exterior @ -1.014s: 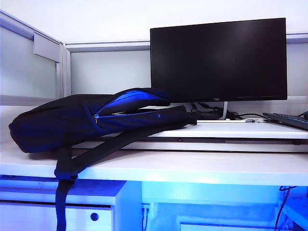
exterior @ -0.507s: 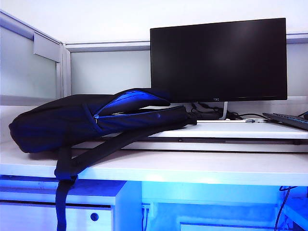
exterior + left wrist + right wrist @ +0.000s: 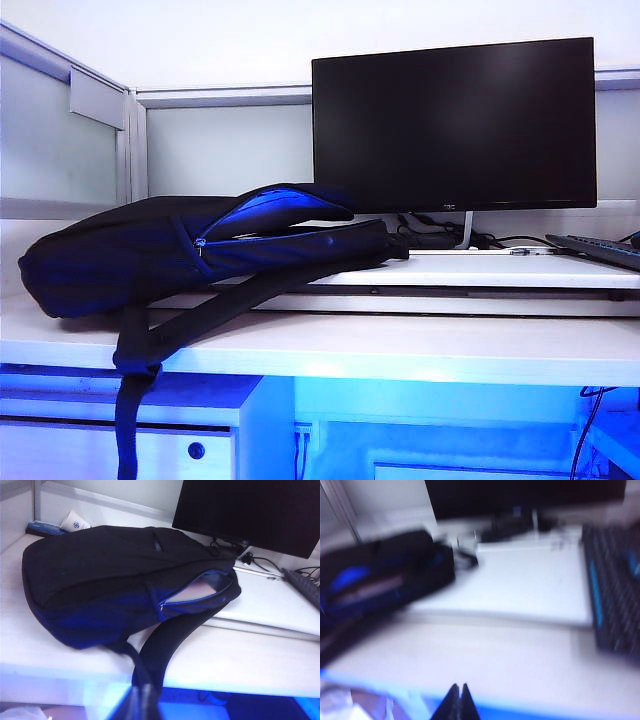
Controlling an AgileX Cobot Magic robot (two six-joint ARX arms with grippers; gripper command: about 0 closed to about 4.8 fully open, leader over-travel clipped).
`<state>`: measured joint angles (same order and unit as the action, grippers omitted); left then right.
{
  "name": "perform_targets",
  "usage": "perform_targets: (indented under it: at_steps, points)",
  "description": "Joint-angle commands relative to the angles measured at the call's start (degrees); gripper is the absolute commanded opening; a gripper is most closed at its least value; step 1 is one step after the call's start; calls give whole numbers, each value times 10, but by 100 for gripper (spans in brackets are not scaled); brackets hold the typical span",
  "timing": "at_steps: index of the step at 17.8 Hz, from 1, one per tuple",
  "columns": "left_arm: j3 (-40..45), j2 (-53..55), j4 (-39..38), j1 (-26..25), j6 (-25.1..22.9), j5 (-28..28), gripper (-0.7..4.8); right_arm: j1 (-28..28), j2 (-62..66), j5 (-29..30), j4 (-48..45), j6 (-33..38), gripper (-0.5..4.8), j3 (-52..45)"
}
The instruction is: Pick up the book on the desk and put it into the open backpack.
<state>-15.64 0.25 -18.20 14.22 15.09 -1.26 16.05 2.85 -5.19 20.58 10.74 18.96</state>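
The black backpack (image 3: 150, 250) lies on its side on the white desk (image 3: 400, 345), its blue-lined opening (image 3: 275, 210) facing right. Inside that opening the book's pinkish-tan cover (image 3: 200, 591) shows in the left wrist view, and as a pale blurred strip (image 3: 370, 591) in the right wrist view. My left gripper (image 3: 143, 692) is a dark blur below the desk's front edge, under the hanging strap (image 3: 160, 645), jaws together and empty. My right gripper (image 3: 459, 686) is also back at the desk's front edge, shut on nothing. Neither gripper shows in the exterior view.
A large dark monitor (image 3: 455, 125) stands at the back on the raised white platform (image 3: 480, 270), with cables at its foot. A dark keyboard (image 3: 600, 248) lies at the right. A partition wall (image 3: 60, 130) closes the left side. A paper cup (image 3: 75, 521) sits behind the backpack.
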Motion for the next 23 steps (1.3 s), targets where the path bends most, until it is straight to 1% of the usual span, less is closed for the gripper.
perform_targets:
  at_steps: [1,3,5,9,12,13,14,15,16,17,18,19,20,21,23]
  points:
    - [21,0,12,0,-3,2,14,0,0,2,-50,14,-6,-56]
    - [41,0,24,0,-23,2,-5,0,0,2,-78,14,-6,-92]
    - [65,0,49,0,-42,1,-5,0,0,0,-91,14,-6,-120]
    - [112,0,81,0,-47,-1,-5,-1,0,13,-91,15,-6,-168]
    - [132,0,81,0,-52,-1,-5,-8,-1,8,-102,12,-5,-183]
    - [135,0,80,-1,-54,-1,-5,-17,-2,-3,-101,11,-5,-183]
    - [138,0,80,-1,-62,0,-5,-45,-1,-13,-101,7,-5,-183]
    - [139,0,80,-1,-69,0,-5,-59,-2,-13,-101,3,-5,-183]
    - [139,0,80,-1,-80,0,-5,-95,-2,6,-101,-7,-5,-183]
    - [141,0,81,-1,-104,2,-5,-134,-2,45,-101,-8,-5,-183]
    - [146,0,83,-1,-117,2,-6,-164,-2,77,-101,-10,-5,-183]
    - [153,0,84,-1,-120,2,-5,-187,-2,96,-101,-15,-5,-183]
    - [153,0,73,-1,-122,15,-6,-210,-1,105,-101,-16,-5,-183]
    - [153,1,74,-1,-127,45,-5,-238,-2,101,-101,-16,-5,-183]
    - [153,1,81,-1,-150,93,-5,-253,-2,100,-101,-16,-5,-183]
